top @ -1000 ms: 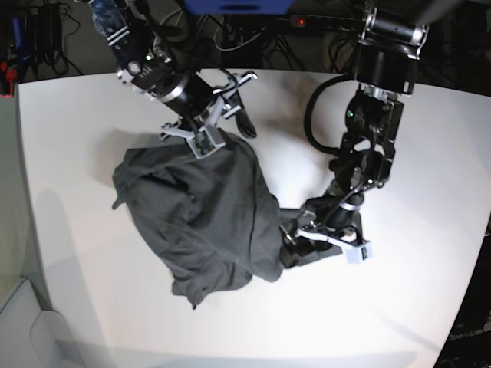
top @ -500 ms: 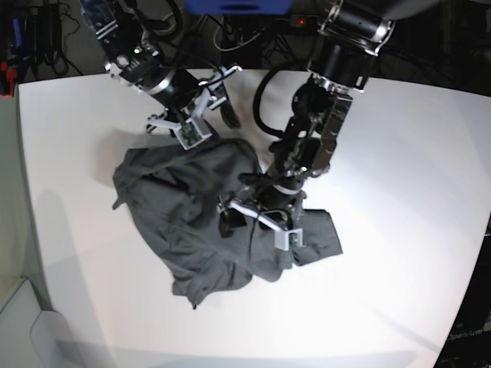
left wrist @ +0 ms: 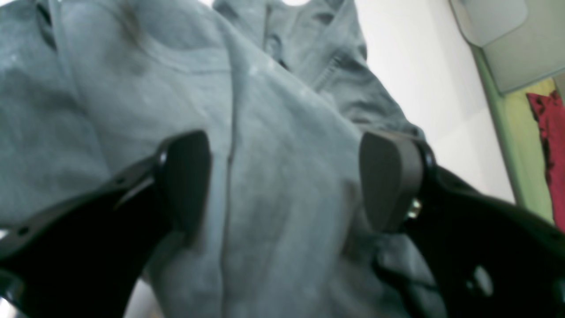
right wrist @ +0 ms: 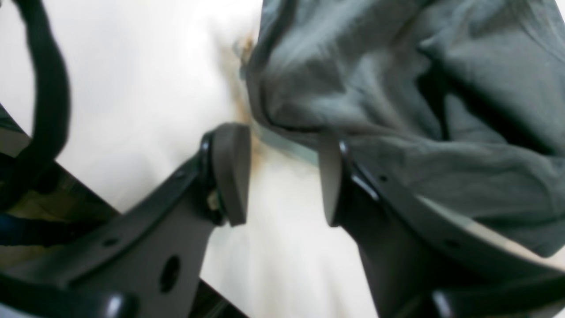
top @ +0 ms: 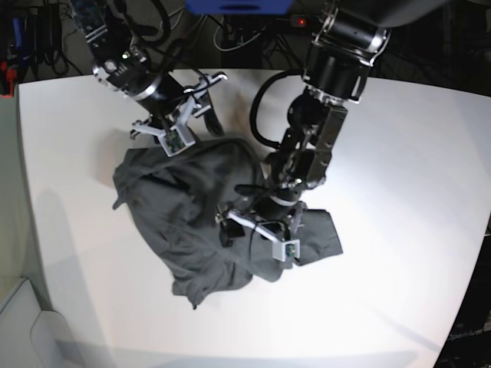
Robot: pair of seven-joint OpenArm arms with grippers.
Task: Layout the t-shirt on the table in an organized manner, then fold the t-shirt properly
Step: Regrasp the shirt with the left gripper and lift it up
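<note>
The dark grey t-shirt [top: 176, 207] lies crumpled in a heap on the white table [top: 399, 138], with one flap spread out to the right. My left gripper [top: 252, 230] hovers low over the heap's middle. In the left wrist view it [left wrist: 287, 181] stands open, wrinkled cloth [left wrist: 273, 110] filling the space between and beyond the fingers. My right gripper [top: 159, 132] is at the heap's far edge. In the right wrist view it [right wrist: 280, 176] is open, with bare table between the fingers and the shirt's hem [right wrist: 287, 148] just past the tips.
Cables and a power strip [top: 253, 34] lie behind the table's far edge. A pale bin [top: 15, 322] stands off the near left corner. A green wall edge and a red object [left wrist: 549, 132] show at the right of the left wrist view.
My left arm has swung from the shirt's right side onto its middle, and a flap of cloth now lies spread to the right. My right gripper has drawn back toward the far left.
</note>
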